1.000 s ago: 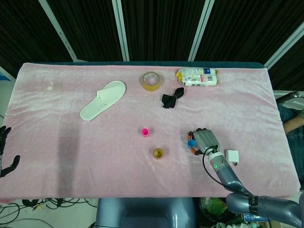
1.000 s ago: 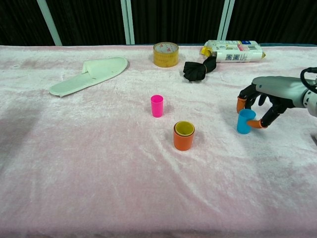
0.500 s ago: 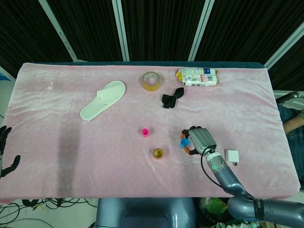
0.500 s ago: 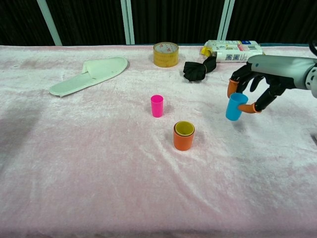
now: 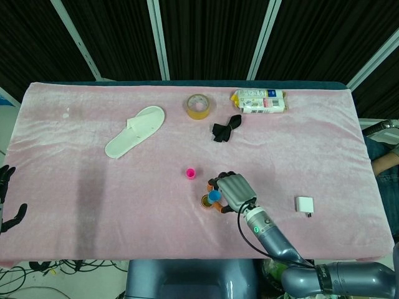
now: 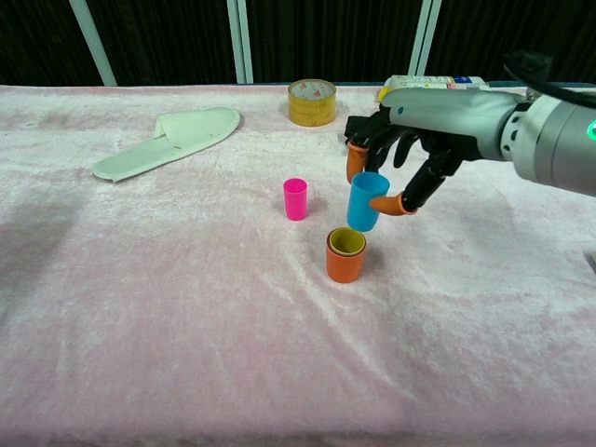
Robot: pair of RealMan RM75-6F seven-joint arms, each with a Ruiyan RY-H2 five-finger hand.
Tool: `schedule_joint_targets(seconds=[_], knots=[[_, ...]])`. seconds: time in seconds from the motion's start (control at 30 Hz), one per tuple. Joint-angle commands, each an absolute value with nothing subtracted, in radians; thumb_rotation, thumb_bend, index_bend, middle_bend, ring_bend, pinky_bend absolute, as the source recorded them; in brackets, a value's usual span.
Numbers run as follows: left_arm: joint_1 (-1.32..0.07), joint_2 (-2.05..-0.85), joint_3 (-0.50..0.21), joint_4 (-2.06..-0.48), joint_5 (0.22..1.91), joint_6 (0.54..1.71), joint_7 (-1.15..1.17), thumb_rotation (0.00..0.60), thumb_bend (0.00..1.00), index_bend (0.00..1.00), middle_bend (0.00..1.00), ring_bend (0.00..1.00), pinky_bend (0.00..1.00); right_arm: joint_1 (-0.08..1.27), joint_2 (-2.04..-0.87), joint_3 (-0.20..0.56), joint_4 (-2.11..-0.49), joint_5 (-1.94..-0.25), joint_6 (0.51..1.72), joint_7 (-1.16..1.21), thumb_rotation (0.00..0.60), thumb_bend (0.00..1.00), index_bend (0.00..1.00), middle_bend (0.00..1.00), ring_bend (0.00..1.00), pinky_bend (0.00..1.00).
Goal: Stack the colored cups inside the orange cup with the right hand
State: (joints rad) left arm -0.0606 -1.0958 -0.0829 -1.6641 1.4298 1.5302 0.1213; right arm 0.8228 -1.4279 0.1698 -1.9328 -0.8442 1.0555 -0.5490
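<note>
Pinched between the right hand's (image 6: 402,147) fingers (image 6: 389,203), the blue cup (image 6: 366,201) hangs above the orange cup (image 6: 345,262)

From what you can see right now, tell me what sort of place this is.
Probably a robot test or data-collection bench, not a home: a table under a pink cloth, dark panelled walls behind, cables hanging below the front edge, and unrelated props such as a slipper and tape roll.

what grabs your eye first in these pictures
The grey robotic right hand with orange fingertips, holding a bright blue plastic cup just above the orange cup with a yellow cup nested inside, mid-table. A lone pink cup stands to their left, and a white slipper lies at the far left.
</note>
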Motion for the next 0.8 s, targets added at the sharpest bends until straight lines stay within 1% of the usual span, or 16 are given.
schedule_joint_targets(seconds=[0.03,0.8], knots=[[-0.061,-1.095,-0.084,-1.664,1.429,1.530,0.119,0.600,0.34,0.07,0.05,0.00,0.01,0.830,-1.445,0.162,-1.923,-0.842,1.070,-0.565,0.600,0.38,0.55,0.48,0.27,0.26],[-0.060,-1.095,-0.083,-1.664,1.429,1.530,0.120,0.600,0.34,0.07,0.05,0.00,0.01,0.830,-1.503,0.145,-1.846,-0.846,1.055,-0.522,0.600,0.38,0.56,0.48,0.27,0.26]])
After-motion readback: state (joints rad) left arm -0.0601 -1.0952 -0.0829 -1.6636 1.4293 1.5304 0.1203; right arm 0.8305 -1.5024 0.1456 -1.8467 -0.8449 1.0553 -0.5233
